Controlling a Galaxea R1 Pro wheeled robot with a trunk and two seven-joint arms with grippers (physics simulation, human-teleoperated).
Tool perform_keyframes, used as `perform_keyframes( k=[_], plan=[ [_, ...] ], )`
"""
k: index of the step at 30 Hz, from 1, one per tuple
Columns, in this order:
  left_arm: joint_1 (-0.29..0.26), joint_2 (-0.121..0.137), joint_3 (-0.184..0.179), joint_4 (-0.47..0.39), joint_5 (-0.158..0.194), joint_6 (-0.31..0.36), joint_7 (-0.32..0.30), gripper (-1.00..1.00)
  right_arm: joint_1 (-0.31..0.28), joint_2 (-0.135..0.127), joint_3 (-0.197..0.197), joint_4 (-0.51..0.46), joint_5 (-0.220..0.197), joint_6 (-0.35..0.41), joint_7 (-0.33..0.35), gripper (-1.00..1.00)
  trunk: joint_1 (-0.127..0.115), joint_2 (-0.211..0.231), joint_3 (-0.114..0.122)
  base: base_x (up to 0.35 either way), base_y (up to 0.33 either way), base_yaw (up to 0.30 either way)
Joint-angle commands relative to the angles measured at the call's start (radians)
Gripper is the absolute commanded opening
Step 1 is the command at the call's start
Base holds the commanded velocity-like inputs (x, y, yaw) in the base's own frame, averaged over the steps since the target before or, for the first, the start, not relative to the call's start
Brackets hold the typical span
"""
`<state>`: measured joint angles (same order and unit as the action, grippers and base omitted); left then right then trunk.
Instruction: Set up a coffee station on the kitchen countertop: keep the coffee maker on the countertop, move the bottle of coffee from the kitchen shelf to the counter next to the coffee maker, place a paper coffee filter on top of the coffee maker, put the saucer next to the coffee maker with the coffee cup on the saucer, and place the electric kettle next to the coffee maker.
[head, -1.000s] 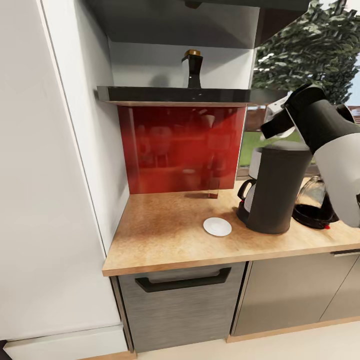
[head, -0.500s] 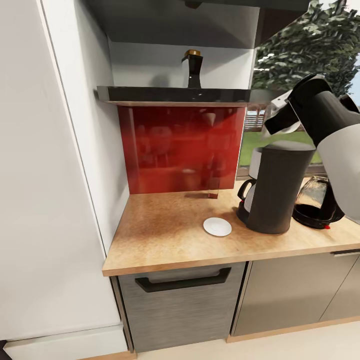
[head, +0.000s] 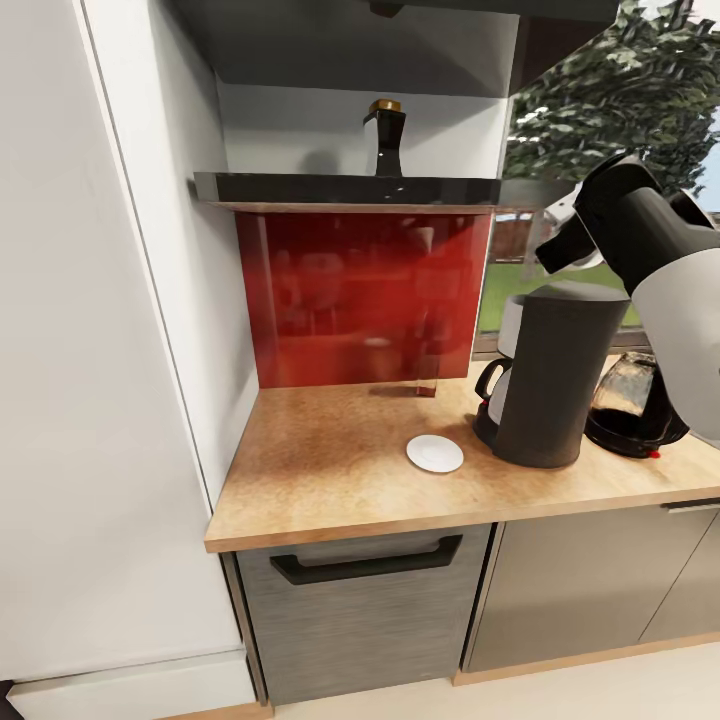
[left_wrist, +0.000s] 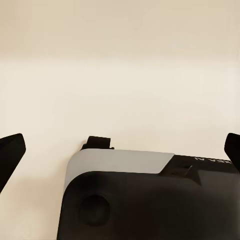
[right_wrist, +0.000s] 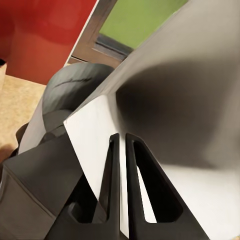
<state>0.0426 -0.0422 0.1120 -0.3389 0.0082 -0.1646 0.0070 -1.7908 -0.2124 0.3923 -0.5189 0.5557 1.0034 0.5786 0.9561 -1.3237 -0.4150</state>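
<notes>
The dark-grey coffee maker (head: 555, 375) stands on the tan kitchen countertop (head: 330, 480), with the glass electric kettle (head: 633, 405) close on its right and the white saucer (head: 435, 453) on its left. The black bottle of coffee (head: 385, 135) stands on the kitchen shelf (head: 340, 188). My right gripper (right_wrist: 121, 142) is shut on the white paper coffee filter (right_wrist: 100, 125), held just above the coffee maker's flat top (right_wrist: 75, 85); the filter's white edge (head: 556, 212) shows by my right wrist. My left gripper (left_wrist: 120, 150) hangs open over pale floor. The coffee cup is out of view.
A tiny clear glass item with a brown base (head: 427, 386) stands by the red backsplash (head: 360, 295). A white wall panel (head: 110, 350) bounds the counter's left end. Dark drawer fronts (head: 360, 600) sit under the worktop. A window lies behind the coffee maker.
My right arm has shifted up and to the right with the filter, staying above the coffee maker. Nothing on the counter or shelf has moved.
</notes>
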Motion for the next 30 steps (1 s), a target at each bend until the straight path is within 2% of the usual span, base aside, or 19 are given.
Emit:
perform_keyframes(
  k=[1,30],
  plan=[
    [0.000,-0.001,0.003,-0.002,0.001,-0.001,0.001,1.00,-0.001,-0.001,0.006,0.000,0.007,0.003,0.009,-1.00,0.000,-0.001,-0.001,0.000,0.000,0.000],
    [0.000,-0.001,0.003,-0.002,0.000,-0.001,0.001,1.00,-0.001,-0.004,0.020,0.015,0.009,0.003,0.009,-1.00,0.000,-0.001,-0.001,0.032,-0.014,0.000]
  ],
)
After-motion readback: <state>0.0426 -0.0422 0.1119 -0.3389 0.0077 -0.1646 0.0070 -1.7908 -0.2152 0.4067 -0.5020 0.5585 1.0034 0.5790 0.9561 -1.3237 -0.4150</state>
